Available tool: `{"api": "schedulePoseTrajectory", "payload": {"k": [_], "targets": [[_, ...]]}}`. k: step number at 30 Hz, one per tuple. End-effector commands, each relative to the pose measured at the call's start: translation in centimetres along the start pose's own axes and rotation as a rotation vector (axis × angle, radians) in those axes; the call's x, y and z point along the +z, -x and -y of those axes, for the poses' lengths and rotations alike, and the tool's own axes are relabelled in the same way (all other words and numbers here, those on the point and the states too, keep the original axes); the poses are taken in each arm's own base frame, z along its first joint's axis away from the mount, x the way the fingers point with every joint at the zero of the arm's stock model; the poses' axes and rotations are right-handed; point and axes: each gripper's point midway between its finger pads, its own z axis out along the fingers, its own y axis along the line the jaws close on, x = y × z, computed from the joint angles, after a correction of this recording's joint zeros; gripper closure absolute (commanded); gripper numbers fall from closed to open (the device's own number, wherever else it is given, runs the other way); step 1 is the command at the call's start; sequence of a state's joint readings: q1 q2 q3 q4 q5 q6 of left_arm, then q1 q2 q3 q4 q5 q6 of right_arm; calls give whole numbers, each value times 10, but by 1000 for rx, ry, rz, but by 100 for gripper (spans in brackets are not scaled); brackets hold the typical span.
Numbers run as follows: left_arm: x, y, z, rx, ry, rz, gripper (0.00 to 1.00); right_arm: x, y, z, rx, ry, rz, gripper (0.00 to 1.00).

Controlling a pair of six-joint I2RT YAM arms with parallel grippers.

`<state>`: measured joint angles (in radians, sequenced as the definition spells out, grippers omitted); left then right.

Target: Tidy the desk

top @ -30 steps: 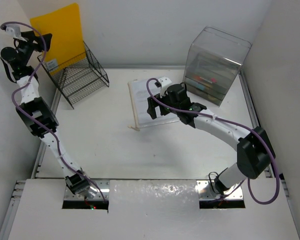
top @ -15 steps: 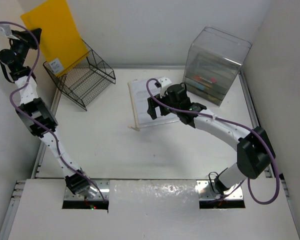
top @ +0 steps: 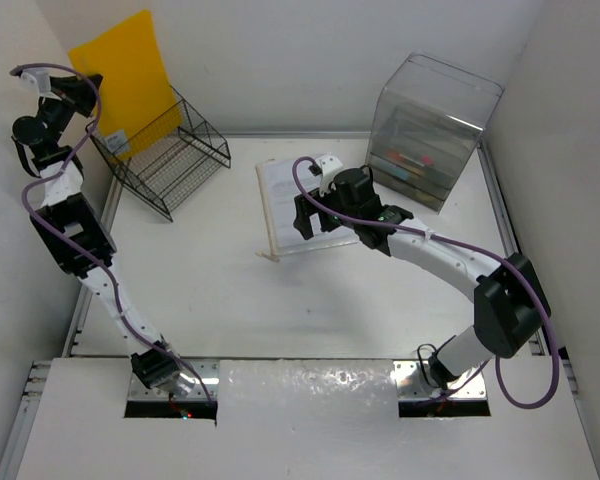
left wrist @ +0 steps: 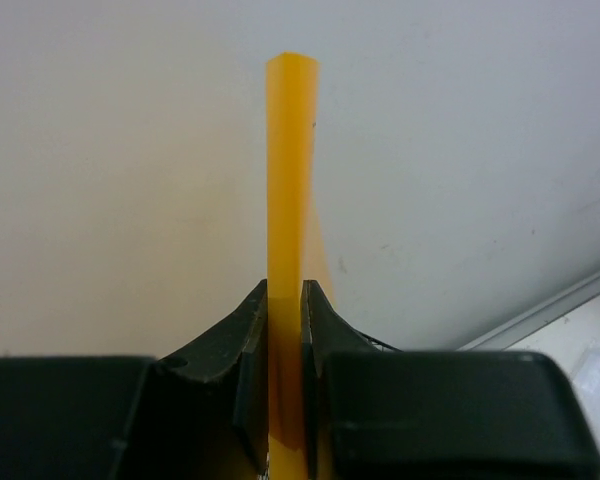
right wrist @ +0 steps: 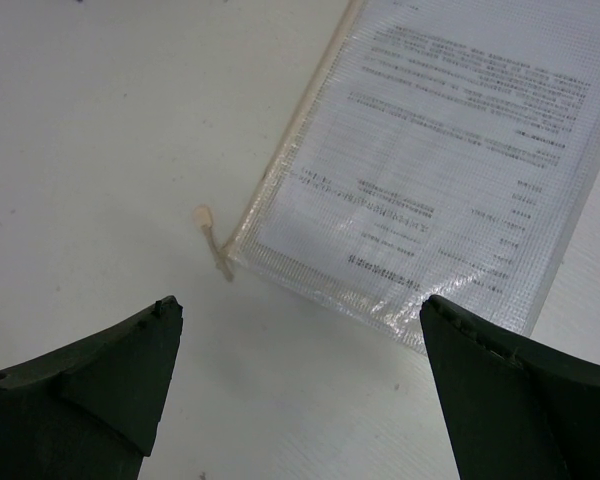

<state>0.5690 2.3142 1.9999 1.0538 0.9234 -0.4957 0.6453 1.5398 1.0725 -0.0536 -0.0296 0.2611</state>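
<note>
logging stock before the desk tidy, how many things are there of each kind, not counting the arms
yellow folder: 1
clear mesh pouch with a printed sheet inside: 1
black wire rack: 1
clear plastic drawer box: 1
total: 4

Appeared to be a robotics lab cell: white counter point(top: 230, 290) boxed by plain white panels point(top: 310, 60), two robot arms point(top: 450, 262) bolted on, wire rack point(top: 170, 160), drawer box point(top: 430, 130).
</note>
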Motion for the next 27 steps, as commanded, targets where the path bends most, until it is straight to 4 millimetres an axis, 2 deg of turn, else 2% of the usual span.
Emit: {"api": "schedulePoseTrajectory", "payload": {"k": [1, 7, 8, 10, 11, 13, 16, 22, 24, 25, 26, 27], "targets": [[0, 23, 22, 93, -84, 20, 100, 0, 24, -10, 0, 31, 68, 1], [-12, 1, 23, 14, -66, -3, 100, -5, 19, -9, 4, 33, 67, 1], [-12, 1, 22, 3, -60, -3, 95, -6, 18, -10, 2, 34, 67, 1], [-13, 2, 19, -5, -50, 6, 78, -7, 19, -10, 0, 36, 69, 1], [-13, 5, 18, -8, -46, 12, 56, -8, 19, -10, 1, 34, 70, 1], [-10, 16, 13, -4, -39, 20, 44, -9, 18, -11, 0, 39, 70, 1], [-4, 30, 10, 2, -25, 27, 35, -11, 15, -10, -2, 37, 68, 1], [1, 53, 9, 19, 4, 50, 26, -12, 16, -11, 6, 42, 69, 1], [1, 55, 9, 17, 8, 45, 26, -12, 22, -13, 5, 50, 96, 1], [2, 58, 10, 17, 7, 48, 34, -13, 20, -12, 3, 49, 95, 1], [2, 59, 9, 10, 16, 53, 43, -12, 19, -12, 1, 46, 92, 1], [3, 61, 8, 7, 21, 60, 65, -12, 18, -11, -1, 43, 88, 1]]}}
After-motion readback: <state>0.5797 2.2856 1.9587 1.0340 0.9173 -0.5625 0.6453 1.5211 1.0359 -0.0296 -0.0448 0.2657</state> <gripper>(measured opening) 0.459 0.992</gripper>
